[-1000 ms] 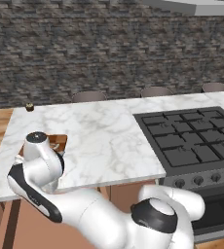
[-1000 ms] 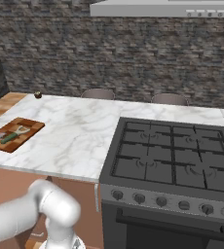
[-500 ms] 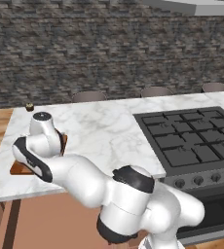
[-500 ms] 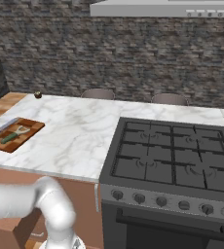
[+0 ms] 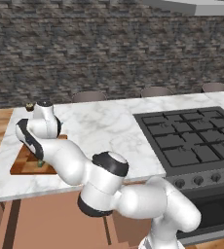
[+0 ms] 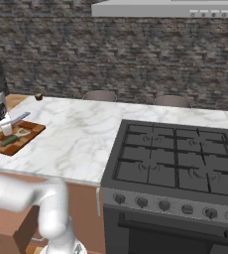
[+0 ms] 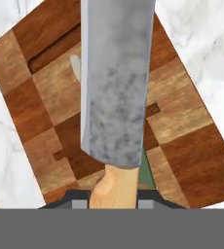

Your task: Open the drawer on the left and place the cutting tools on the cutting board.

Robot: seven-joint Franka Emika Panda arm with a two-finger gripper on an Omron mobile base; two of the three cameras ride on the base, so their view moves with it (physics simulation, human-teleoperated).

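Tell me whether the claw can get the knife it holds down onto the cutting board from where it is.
Probably yes. The claw holds the knife by its tan handle right above the cutting board. The peeler already lies there, but bare board beside it looks free.

The knife (image 7: 116,87) sits between the gripper (image 7: 113,200) fingertips, above the cutting board (image 7: 182,146). The peeler (image 6: 14,137) lies on that board, below the gripper.

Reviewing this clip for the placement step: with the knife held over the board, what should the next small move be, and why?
Probably move the knife sideways, clear of the peeler, before lowering it. The gripper holds it by the tan handle above the cutting board, not yet resting there. The peeler already lies on the board, its green handle showing beside the blade, so set down gently.
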